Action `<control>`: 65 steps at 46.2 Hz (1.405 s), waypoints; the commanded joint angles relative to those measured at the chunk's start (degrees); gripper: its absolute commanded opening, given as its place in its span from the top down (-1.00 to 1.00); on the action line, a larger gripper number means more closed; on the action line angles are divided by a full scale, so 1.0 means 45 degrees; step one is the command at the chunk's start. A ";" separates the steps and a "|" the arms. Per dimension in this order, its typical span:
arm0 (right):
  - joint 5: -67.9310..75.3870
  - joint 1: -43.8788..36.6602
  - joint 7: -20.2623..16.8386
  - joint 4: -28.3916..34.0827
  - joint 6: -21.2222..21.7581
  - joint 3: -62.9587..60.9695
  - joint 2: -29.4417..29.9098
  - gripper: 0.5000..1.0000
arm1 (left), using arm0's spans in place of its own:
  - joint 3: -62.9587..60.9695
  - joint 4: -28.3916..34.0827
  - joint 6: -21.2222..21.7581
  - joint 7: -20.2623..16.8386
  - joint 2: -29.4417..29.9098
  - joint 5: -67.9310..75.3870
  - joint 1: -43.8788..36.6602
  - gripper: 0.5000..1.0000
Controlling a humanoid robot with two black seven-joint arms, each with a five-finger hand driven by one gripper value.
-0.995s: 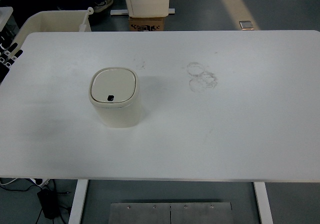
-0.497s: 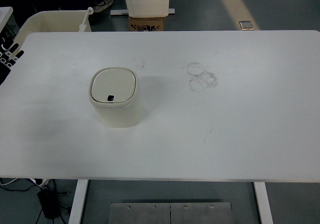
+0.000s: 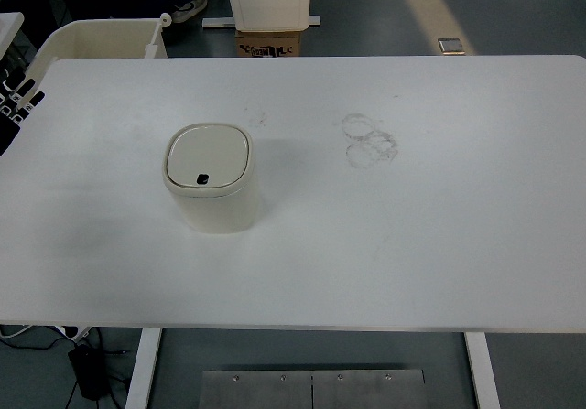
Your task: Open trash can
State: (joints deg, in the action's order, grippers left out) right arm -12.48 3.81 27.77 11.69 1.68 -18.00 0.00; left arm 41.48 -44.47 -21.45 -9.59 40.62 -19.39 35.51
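A small cream trash can (image 3: 210,188) stands upright on the white table (image 3: 430,244), left of centre. Its rounded square lid (image 3: 208,156) lies flat and closed, with a small dark button near its front edge. Part of my left hand (image 3: 18,98) shows at the table's far left edge, well away from the can and touching nothing I can see. The right arm is out of the picture.
Faint ring marks (image 3: 370,140) stain the table right of centre. Behind the table's far left corner stands a cream bin (image 3: 101,38). A white stand on a cardboard box (image 3: 268,41) sits beyond the far edge, with a shoe (image 3: 189,7) beside it.
My left hand at the left edge has stayed where it was. The trash can and its lid have not moved.
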 commanded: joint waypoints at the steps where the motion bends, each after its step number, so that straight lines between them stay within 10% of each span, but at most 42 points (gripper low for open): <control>1: 0.0000 -0.0007 0.0000 0.0000 0.0018 -0.0004 0.0000 -0.97 | 0.0001 0.0000 -0.0018 0.0002 -0.0023 -0.0008 -0.0019 -1.00; 38: -0.0020 -0.0007 0.0020 0.0000 -0.0002 -0.0004 0.0000 -0.97 | -0.0058 -0.0292 0.0138 0.0119 0.0874 0.0012 0.0156 -1.00; 65: -0.0040 -0.0066 0.0020 0.0019 0.0018 0.0015 0.0000 -0.97 | -0.0175 -0.6112 0.3087 0.1230 0.4351 -0.0086 0.1113 -1.00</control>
State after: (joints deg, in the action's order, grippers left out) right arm -12.72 3.52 27.84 11.77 1.77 -17.92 0.00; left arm 40.81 -69.86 -8.29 -6.32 59.01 -19.75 39.68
